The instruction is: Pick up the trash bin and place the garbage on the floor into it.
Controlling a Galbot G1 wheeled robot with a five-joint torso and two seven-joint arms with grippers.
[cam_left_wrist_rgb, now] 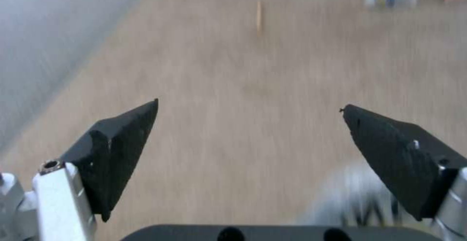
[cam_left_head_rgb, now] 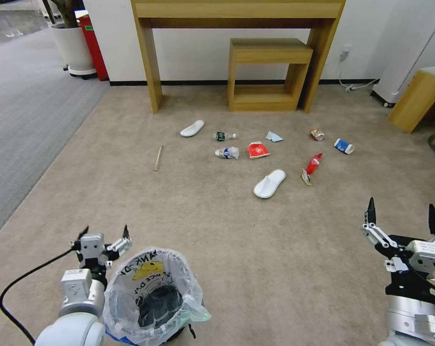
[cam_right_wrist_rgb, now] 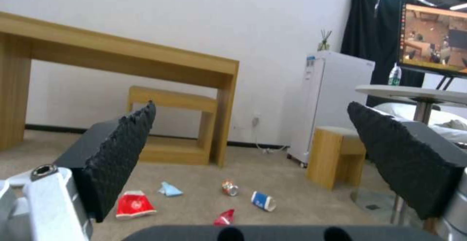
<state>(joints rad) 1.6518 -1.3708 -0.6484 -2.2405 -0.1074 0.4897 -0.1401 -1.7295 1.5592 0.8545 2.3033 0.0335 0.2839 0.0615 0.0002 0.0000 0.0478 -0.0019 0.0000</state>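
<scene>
The trash bin (cam_left_head_rgb: 152, 298) sits beside the left gripper (cam_left_head_rgb: 105, 236); both grippers' fingers spread, right gripper (cam_left_head_rgb: 403, 213) empty.

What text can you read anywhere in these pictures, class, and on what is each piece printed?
"ANK" on the bin liner's rim, top line; its first letters are hidden in a fold.
"NCE DA" on the liner's second line, partly creased, so uncertain.
Red wrapper: white print, too small to read.
Blue cup, can and bottles: labels too small to read.
Left hand and right hand: no markings legible.
</scene>
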